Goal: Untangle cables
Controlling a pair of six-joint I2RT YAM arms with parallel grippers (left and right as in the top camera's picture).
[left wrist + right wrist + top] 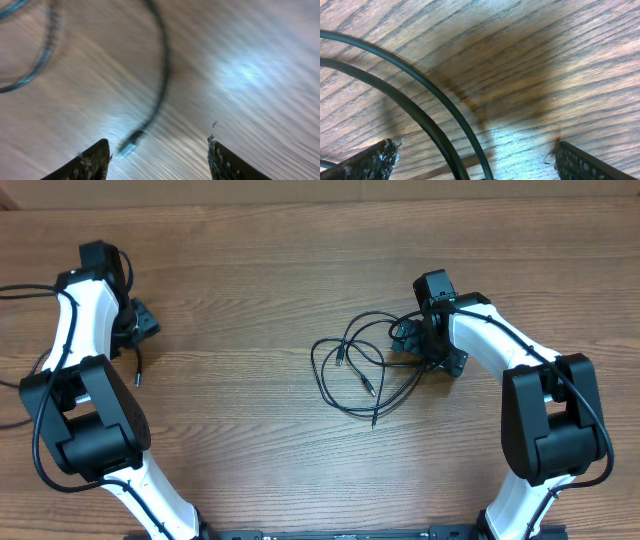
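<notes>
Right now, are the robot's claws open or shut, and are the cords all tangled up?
Left gripper: open, pinching nothing.
Right gripper: open, two strands pass through its gap, not pinched.
Cable pile: loose loops crossing each other, tangled, beside the right gripper.
Lone cord: free, plug end by the left gripper, apart from the pile.

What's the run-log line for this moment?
left gripper: open, above loose cable plug | right gripper: open, straddling two strands of tangle | held: nothing
</notes>
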